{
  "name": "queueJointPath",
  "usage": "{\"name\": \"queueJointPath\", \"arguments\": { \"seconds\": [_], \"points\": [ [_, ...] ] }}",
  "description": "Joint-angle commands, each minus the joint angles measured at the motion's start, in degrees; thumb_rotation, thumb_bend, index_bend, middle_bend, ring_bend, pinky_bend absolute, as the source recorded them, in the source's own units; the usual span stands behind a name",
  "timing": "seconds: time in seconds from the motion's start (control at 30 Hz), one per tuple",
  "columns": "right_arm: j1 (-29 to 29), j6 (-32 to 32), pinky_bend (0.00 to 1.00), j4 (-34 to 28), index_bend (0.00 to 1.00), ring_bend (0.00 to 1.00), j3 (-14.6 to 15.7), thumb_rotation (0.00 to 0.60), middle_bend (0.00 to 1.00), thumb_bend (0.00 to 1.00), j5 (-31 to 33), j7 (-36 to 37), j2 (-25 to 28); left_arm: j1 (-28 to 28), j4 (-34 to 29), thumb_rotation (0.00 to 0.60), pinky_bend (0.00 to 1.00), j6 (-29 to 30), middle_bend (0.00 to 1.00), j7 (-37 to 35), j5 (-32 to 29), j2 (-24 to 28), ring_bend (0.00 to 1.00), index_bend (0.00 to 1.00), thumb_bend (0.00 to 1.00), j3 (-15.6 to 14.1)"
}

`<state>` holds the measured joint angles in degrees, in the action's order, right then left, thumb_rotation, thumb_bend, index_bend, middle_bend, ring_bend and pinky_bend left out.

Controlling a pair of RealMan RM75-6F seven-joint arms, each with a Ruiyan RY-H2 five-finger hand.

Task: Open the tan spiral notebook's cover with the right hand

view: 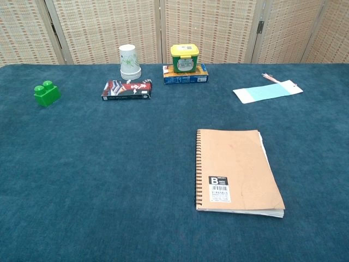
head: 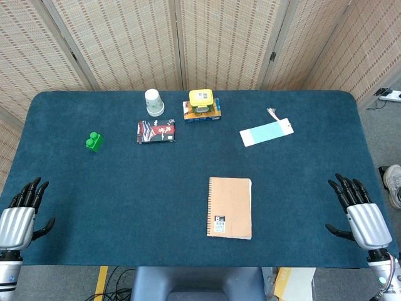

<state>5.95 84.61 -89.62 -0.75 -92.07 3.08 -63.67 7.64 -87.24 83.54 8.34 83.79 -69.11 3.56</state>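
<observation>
The tan spiral notebook (head: 230, 207) (view: 235, 171) lies flat and closed on the blue table, slightly right of centre near the front, with its spiral along the left edge and a barcode label near its lower left corner. My right hand (head: 359, 213) hovers open at the table's front right corner, well to the right of the notebook, fingers spread. At the front left corner my left hand (head: 20, 214) is also open, holding nothing. Neither hand appears in the chest view.
At the back stand a white paper cup (head: 154, 101), a yellow-lidded green tub on a blue box (head: 202, 105) and a dark red packet (head: 156, 132). A green brick (head: 94, 142) sits at the left, a light-blue bookmark (head: 267, 132) at the back right.
</observation>
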Motion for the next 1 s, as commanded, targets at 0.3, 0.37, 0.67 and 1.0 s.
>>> {"name": "queueJointPath", "arguments": {
  "seconds": [0.3,0.37,0.67,1.0],
  "points": [
    [0.0,-0.2,0.00,-0.1,0.00,0.00,0.8,0.600,0.00,0.14,-1.2,-0.4,-0.2,0.4,-0.5,0.600,0.23,0.4,0.03,-1.3,1.5,-0.3,0.08,0.02,0.30,-0.2],
    [0.3,-0.1,0.00,-0.2,0.00,0.00,1.5,0.600,0.00,0.14,-2.8,0.9,-0.2,0.8,-0.3,0.600,0.23,0.2,0.03,-2.2,2.2,-0.3,0.08,0.02,0.30,-0.2],
    [1.0,4.2,0.00,4.2,0.10,0.00,1.7,0.600,0.17,0.14,-8.8,4.9,-6.0,1.9,2.3,0.600,0.23,-3.6,0.03,-5.8,-1.7,-0.1,0.08,0.03,0.30,1.0],
    [6.0,2.9,0.00,18.0,0.23,0.10,3.2,0.600,0.27,0.16,-14.7,11.6,-14.5,2.0,1.4,0.600,0.22,-5.7,0.03,-8.1,-4.0,1.2,0.08,0.07,0.30,1.2]
  ]
}}
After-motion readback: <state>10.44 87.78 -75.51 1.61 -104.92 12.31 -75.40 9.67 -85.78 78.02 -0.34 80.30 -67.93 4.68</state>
